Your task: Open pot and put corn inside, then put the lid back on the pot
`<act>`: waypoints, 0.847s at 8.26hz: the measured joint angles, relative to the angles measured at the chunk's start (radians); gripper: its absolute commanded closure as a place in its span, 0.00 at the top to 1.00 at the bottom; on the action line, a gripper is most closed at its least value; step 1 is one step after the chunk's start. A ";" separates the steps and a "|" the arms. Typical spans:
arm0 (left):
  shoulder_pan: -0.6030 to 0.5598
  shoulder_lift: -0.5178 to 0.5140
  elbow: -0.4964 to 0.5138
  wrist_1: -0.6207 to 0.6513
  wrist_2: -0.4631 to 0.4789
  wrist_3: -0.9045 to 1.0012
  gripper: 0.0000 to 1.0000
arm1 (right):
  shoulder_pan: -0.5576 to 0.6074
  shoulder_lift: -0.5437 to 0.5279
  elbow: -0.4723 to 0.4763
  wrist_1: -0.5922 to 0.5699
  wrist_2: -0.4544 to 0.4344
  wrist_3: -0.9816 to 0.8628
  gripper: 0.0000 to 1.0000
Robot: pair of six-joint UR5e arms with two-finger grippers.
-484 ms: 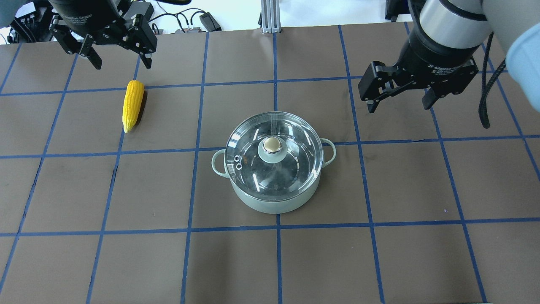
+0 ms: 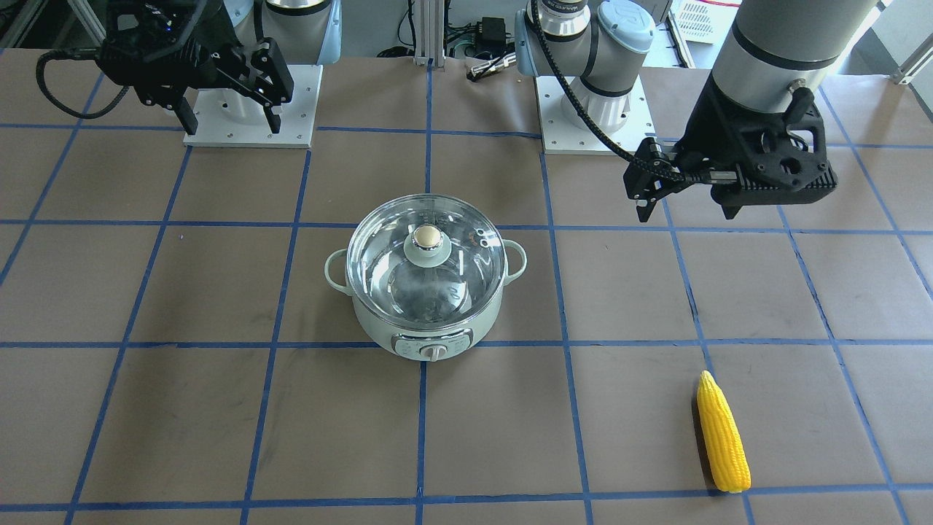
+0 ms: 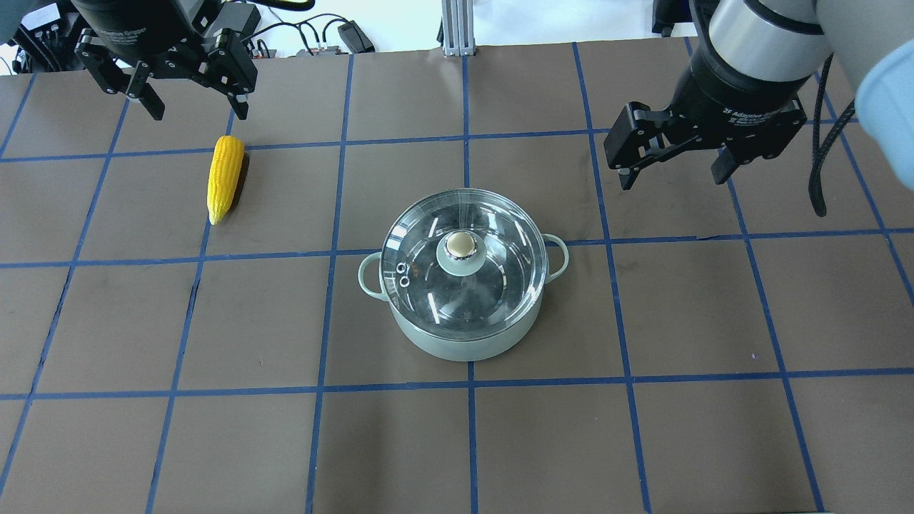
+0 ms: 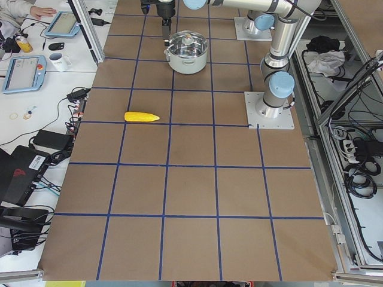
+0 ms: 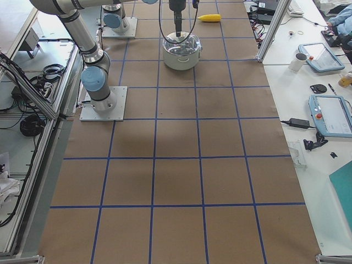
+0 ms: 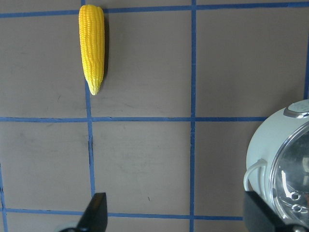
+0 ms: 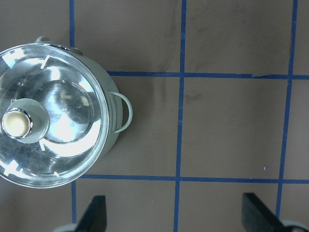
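Brown table (image 3: pixel 714 442): mint pot (image 3: pixel 457 350), glass lid (image 3: pixel 493 300) seated; tapered yellow corn (image 3: pixel 224 177); left fingers (image 3: pixel 151 103), right fingers (image 3: pixel 630 171) spread.

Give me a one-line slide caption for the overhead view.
Open left gripper hovers near the bright yellow ear of corn; open right gripper hovers beside the mint-green pot, clear glass lid on.

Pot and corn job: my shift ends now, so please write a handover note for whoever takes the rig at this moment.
Left gripper: open, empty, in the air near the corn, not touching it.
Right gripper: open, empty, in the air beside the pot, apart from the lid.
Things: corn lies on the table on the robot's left; lid sits closed on the pot, mid-table.
Done: nothing yet.
Left: lift the lid, put the corn inside, put the lid back.
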 measured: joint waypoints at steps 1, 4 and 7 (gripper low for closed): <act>0.024 -0.006 0.000 0.004 0.000 0.036 1.00 | 0.000 0.000 0.000 0.000 -0.001 0.000 1.00; 0.134 -0.066 -0.006 0.112 0.000 0.192 1.00 | 0.000 0.000 0.002 0.001 0.000 -0.001 1.00; 0.205 -0.178 -0.028 0.257 -0.006 0.335 1.00 | 0.001 -0.001 0.003 0.000 -0.001 -0.003 1.00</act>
